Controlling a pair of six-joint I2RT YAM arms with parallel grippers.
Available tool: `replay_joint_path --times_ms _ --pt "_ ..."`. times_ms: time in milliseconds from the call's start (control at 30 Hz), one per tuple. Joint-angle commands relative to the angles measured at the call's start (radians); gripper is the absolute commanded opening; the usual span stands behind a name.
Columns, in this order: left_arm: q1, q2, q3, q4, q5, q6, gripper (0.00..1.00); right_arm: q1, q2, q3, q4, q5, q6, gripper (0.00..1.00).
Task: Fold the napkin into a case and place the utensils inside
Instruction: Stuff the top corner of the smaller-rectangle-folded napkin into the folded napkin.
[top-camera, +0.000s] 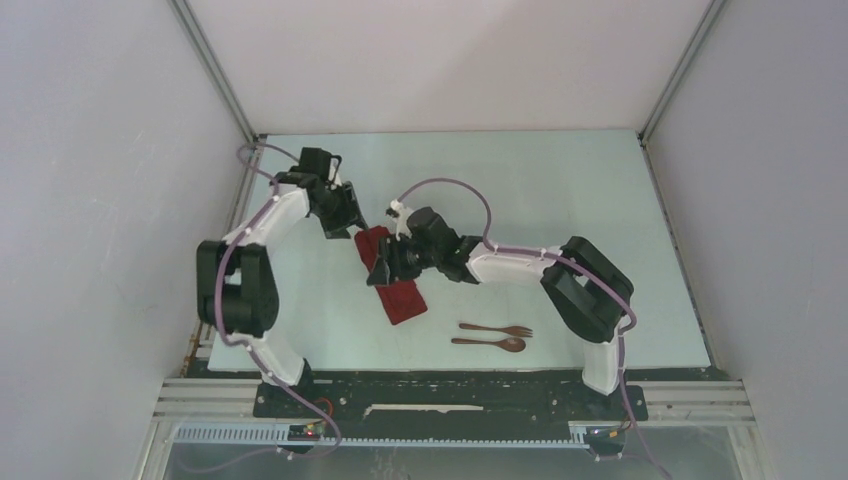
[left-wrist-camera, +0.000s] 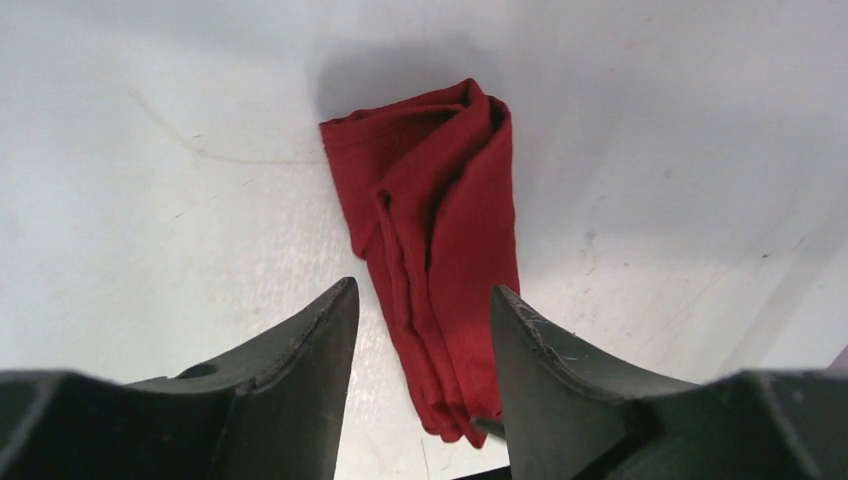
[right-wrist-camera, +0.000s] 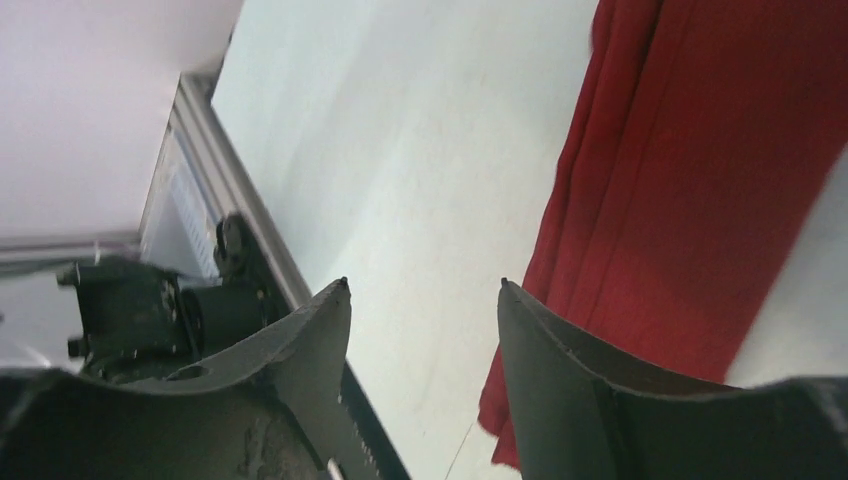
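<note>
The dark red napkin (top-camera: 397, 287) lies on the table folded into a long, narrow strip, a loose case with layered edges (left-wrist-camera: 440, 230). My left gripper (top-camera: 352, 224) hovers over its far end, open (left-wrist-camera: 422, 290), with the cloth's end lying between the fingers and its edge against the right one. My right gripper (top-camera: 384, 264) is over the strip's middle, open (right-wrist-camera: 424, 283). Mostly bare table shows between its fingers, and the napkin (right-wrist-camera: 700, 200) lies just beside the right finger. The utensils, a dark brown fork (top-camera: 497, 329) and spoon (top-camera: 490, 343), lie side by side to the right of the strip.
White enclosure walls stand close on the left, right and back. A black metal rail (top-camera: 450, 395) runs along the table's near edge, with both arm bases bolted to it. The table's edge and frame (right-wrist-camera: 215, 190) show in the right wrist view.
</note>
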Motion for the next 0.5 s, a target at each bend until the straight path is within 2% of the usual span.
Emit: replay_joint_path --times_ms 0,167,300,467 --pt "0.028 -0.224 -0.012 -0.06 -0.145 0.056 0.59 -0.035 0.016 0.146 -0.112 0.143 -0.09 0.65" --pt "0.094 -0.415 -0.15 -0.004 -0.167 0.008 0.61 -0.058 0.161 0.383 -0.262 0.22 -0.101 0.66" --pt "0.117 -0.501 -0.221 0.003 -0.154 0.009 0.61 -0.044 0.279 0.569 -0.388 0.289 -0.1 0.6" --pt "0.117 -0.568 -0.29 0.015 -0.123 0.017 0.61 -0.029 0.33 0.663 -0.461 0.376 -0.085 0.58"
